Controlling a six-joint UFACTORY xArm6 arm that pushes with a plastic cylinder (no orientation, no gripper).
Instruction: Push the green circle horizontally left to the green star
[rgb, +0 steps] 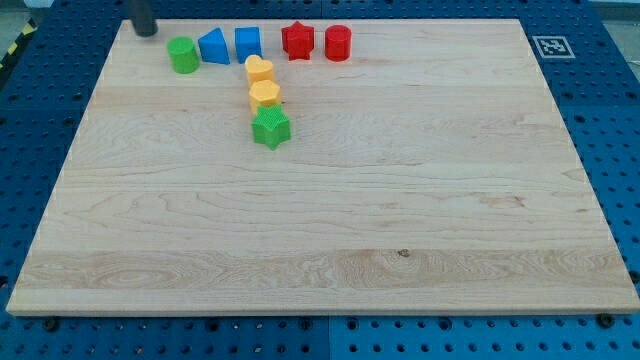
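Note:
The green circle (183, 54) stands near the view's top left of the wooden board (330, 250). The green star (270, 128) lies lower and to the right of it, under two yellow blocks. My tip (146, 32) is at the board's top left corner, up and to the left of the green circle, a short gap away and not touching it.
A blue triangle-like block (213, 45) and a blue cube (248, 43) sit right of the green circle. A red star (297, 40) and a red cylinder (338, 43) follow. A yellow heart (259, 69) and a yellow hexagon (264, 95) stack above the green star.

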